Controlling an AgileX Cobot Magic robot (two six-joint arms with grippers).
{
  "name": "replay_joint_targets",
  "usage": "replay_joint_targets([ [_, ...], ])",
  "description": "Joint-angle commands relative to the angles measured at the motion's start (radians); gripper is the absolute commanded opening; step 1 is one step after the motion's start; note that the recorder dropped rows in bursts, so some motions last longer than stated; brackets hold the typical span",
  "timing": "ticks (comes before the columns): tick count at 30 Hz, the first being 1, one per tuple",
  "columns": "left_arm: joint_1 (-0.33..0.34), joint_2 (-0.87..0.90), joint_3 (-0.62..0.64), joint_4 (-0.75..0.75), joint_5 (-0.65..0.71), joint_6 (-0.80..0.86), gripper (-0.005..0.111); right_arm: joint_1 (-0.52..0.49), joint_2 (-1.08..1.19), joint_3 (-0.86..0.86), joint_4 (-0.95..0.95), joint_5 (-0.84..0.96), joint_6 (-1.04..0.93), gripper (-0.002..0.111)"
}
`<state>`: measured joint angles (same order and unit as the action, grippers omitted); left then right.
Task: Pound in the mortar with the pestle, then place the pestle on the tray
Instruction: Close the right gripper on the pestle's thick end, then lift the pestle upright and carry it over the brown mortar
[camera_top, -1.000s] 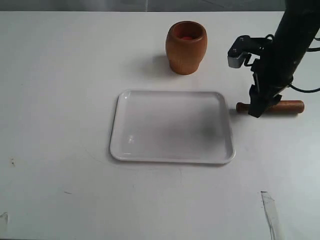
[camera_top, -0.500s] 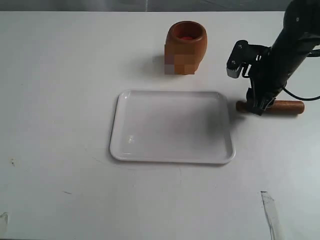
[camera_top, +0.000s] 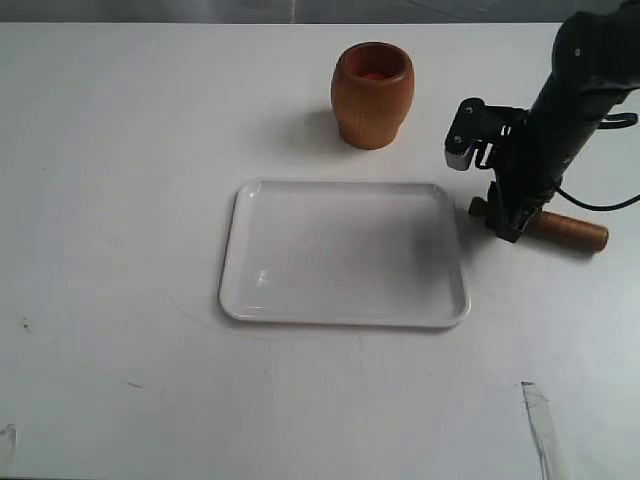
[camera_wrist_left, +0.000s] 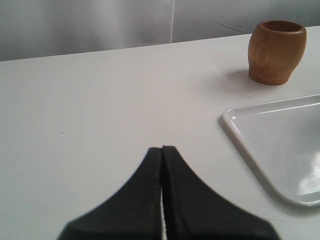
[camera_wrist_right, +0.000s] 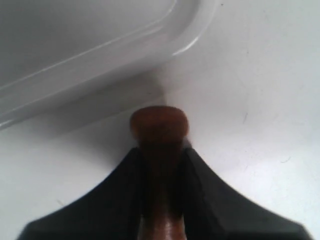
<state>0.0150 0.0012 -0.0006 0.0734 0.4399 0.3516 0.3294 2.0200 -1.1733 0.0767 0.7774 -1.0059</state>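
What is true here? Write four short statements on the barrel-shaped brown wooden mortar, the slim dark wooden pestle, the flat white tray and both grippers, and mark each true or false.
1. The barrel-shaped brown wooden mortar stands upright, outside the flat white rectangular tray. True.
2. The slim dark reddish-brown wooden pestle lies inside the tray. False: it is outside, next to the tray's edge.
3. The right gripper is shut on the pestle near its knob end. True.
4. The left gripper is wide open. False: its fingers are pressed together, holding nothing.
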Motion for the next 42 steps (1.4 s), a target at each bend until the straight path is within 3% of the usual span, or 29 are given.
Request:
replay_joint_targets([
  [1,-0.008,-0.001,0.001,-0.007,-0.003,-0.008,0.0,0.001,0.049,0.013,-0.025,-0.041,-0.007,0.0],
  [15,-0.008,-0.001,0.001,-0.007,-0.003,-0.008,0.0,0.001,-0.061,0.008,-0.037,-0.155,0.093,0.0],
  [21,-0.008,-0.001,0.001,-0.007,-0.003,-0.008,0.0,0.001,-0.279,0.008,-0.011,-0.365,0.228,0.0],
  [33,-0.008,-0.001,0.001,-0.007,-0.003,-0.008,0.0,0.005,-0.522,0.008,0.436,-0.717,0.226,0.0],
  [39,-0.008,-0.001,0.001,-0.007,-0.003,-0.008,0.0,0.108,-0.522,0.06,0.453,-0.957,0.233,0.0],
  [42,-0.008,-0.001,0.001,-0.007,-0.003,-0.008,0.0,0.184,-0.522,0.105,0.372,-1.125,0.357,0.0],
])
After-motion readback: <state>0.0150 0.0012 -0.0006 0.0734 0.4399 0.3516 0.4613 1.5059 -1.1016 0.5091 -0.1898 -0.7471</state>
